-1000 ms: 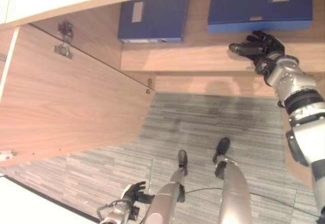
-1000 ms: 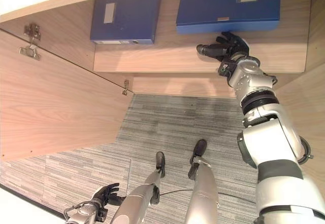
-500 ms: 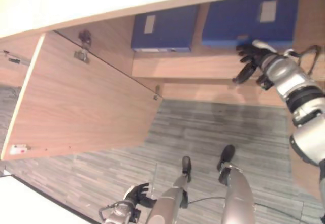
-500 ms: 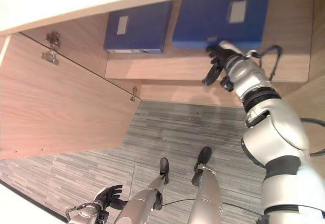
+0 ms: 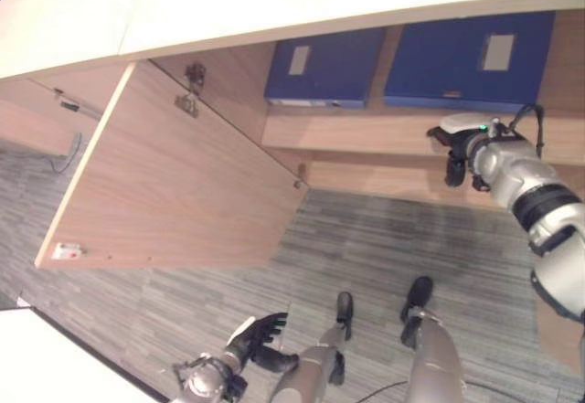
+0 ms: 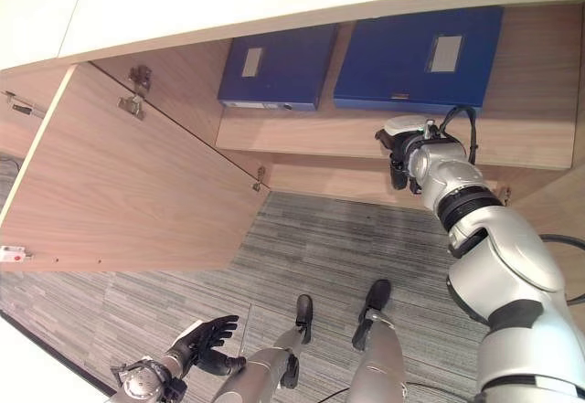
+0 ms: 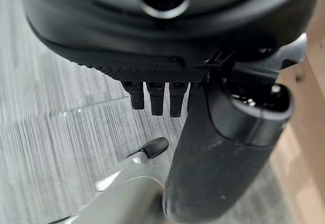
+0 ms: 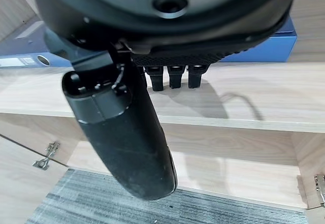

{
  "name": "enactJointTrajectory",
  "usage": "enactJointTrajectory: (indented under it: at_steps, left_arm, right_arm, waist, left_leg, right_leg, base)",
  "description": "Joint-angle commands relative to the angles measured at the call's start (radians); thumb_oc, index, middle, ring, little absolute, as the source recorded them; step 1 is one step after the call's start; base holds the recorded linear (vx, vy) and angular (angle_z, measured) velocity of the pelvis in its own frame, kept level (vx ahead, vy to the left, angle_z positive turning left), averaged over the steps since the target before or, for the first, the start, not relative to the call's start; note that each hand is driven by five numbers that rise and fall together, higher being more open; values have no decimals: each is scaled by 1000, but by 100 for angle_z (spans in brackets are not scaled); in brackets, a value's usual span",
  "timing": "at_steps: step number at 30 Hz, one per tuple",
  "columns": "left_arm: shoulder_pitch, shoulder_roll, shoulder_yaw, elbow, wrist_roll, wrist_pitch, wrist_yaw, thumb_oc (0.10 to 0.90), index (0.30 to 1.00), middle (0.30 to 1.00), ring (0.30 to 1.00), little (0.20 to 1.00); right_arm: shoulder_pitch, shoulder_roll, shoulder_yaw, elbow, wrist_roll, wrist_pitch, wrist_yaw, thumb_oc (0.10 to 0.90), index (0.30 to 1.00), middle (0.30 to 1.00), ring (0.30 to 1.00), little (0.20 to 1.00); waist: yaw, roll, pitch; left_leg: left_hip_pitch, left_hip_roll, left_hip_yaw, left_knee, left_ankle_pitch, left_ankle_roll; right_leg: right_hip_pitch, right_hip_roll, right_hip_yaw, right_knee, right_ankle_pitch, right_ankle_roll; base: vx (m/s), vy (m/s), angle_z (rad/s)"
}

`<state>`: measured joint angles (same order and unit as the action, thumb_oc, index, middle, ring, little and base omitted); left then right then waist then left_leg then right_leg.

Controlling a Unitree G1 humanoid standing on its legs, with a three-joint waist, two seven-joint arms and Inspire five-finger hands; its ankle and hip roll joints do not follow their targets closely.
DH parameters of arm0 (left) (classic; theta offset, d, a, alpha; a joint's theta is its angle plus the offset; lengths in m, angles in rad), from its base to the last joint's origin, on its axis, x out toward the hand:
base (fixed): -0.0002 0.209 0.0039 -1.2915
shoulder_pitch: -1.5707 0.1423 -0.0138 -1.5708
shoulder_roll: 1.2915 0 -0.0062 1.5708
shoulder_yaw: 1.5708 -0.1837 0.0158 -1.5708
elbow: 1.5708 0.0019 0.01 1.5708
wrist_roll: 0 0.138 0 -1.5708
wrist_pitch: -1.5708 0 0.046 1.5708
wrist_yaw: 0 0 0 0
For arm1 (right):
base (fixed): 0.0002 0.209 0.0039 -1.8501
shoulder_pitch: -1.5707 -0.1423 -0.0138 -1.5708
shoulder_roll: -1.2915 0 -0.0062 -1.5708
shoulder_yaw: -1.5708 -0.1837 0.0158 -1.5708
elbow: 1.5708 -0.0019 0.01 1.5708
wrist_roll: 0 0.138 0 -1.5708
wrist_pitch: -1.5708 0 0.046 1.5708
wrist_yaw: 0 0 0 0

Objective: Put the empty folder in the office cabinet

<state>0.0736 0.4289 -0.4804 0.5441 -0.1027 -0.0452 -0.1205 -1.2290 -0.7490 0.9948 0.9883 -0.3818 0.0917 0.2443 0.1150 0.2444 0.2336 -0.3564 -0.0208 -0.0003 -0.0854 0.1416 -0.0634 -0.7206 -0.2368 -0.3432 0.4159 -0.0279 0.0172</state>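
Observation:
Two blue folders lie flat on the wooden cabinet shelf point(image 5: 366, 131): a smaller one point(image 5: 324, 63) on the left and a wider one point(image 5: 471, 58) on the right. My right hand point(image 5: 454, 147) hangs just in front of the shelf's edge, below the wider folder and apart from it. It is open, fingers pointing down, and holds nothing. In the right wrist view its fingers point(image 8: 170, 76) are straight over the shelf board, with the wider folder point(image 8: 266, 55) beyond. My left hand point(image 6: 206, 337) is beside my left leg, open with spread fingers and empty.
The cabinet door point(image 5: 174, 193) stands swung open on the left, with hinges point(image 5: 190, 101) on its inner face. A pale cabinet top point(image 5: 320, 1) runs above the shelf. Grey striped carpet point(image 5: 402, 238) covers the floor below.
The camera has shifted. My right hand has drawn back from the wider folder's front edge, off the shelf, and turned its fingers down. The left hand has kept its fingers spread.

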Motion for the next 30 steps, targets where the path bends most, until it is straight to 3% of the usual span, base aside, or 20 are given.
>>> enactJointTrajectory:
  at_steps: [1, 5, 11, 12, 20, 24, 26, 30]
  left_arm:
    - [10, 55, -16, 15, 33, -4, 10, 800, 900, 900, 900, 900]
    - [-26, 44, -34, 28, 53, -6, 19, 800, 900, 900, 900, 900]
    - [-46, 69, -38, -83, 48, -8, 8, 800, 900, 900, 900, 900]
    - [-58, 63, -38, -99, 47, -6, 7, 800, 900, 900, 900, 900]
    - [-103, 44, -73, -58, 94, 4, -3, 800, 900, 900, 900, 900]
    - [-103, -28, -36, 193, 107, 26, 28, 800, 900, 900, 900, 900]
    - [-105, -42, -26, 242, 117, 27, 38, 800, 900, 900, 900, 900]
    - [-92, -96, 42, 381, 113, 37, 69, 800, 900, 900, 900, 900]
  right_arm:
    - [67, -49, 82, 59, 48, 1, 121, 800, 900, 900, 900, 900]
    - [71, -23, 82, 19, 83, 6, 135, 800, 900, 900, 900, 900]
    - [98, 20, 63, 28, 61, 8, 147, 800, 900, 900, 900, 900]
    - [105, 36, 57, 55, 41, 10, 146, 800, 900, 900, 900, 900]
    - [107, 85, 20, 95, 24, 21, 137, 800, 900, 900, 900, 900]
    - [188, 158, -64, 49, 131, 34, 127, 800, 900, 900, 900, 900]
    - [205, 161, -82, 14, 162, 28, 115, 800, 900, 900, 900, 900]
    - [357, 153, -198, -226, 401, 23, 100, 800, 900, 900, 900, 900]
  waist:
    - [12, -25, 78]
    - [-1, -32, 73]
    - [-8, -29, 58]
    - [-13, -37, 53]
    - [-26, -53, 33]
    - [-41, -94, -24]
    - [-45, -103, -31]
    - [-72, -145, -66]
  left_leg:
    - [149, 12, -49, -2, -163, -32]
    - [162, 14, -41, -2, -165, -33]
    - [198, 8, -39, -2, -180, -21]
    - [201, 1, -36, -2, -169, -17]
    - [253, 4, -33, -2, -186, -11]
    - [299, -16, -21, -2, -197, 18]
    - [316, -20, -18, -2, -203, 23]
    - [355, -50, 6, -2, -215, 49]
  right_leg:
    - [68, -15, 91, -111, 58, 124]
    - [97, -9, 93, -136, 61, 124]
    - [129, -13, 101, -128, 55, 123]
    - [148, -15, 94, -152, 79, 113]
    - [246, 1, 77, -232, 101, 116]
    - [353, 20, 61, -345, 161, 127]
    - [374, 22, 59, -361, 171, 133]
    - [415, 11, 69, -406, 218, 155]
  base:
    - [-16, -1, -16]
    - [-29, 0, -16]
    - [-20, 8, -2]
    - [-73, 20, -1]
    - [-46, 23, -2]
    - [-103, 68, -9]
    - [-107, 87, -9]
    - [-170, 161, -14]
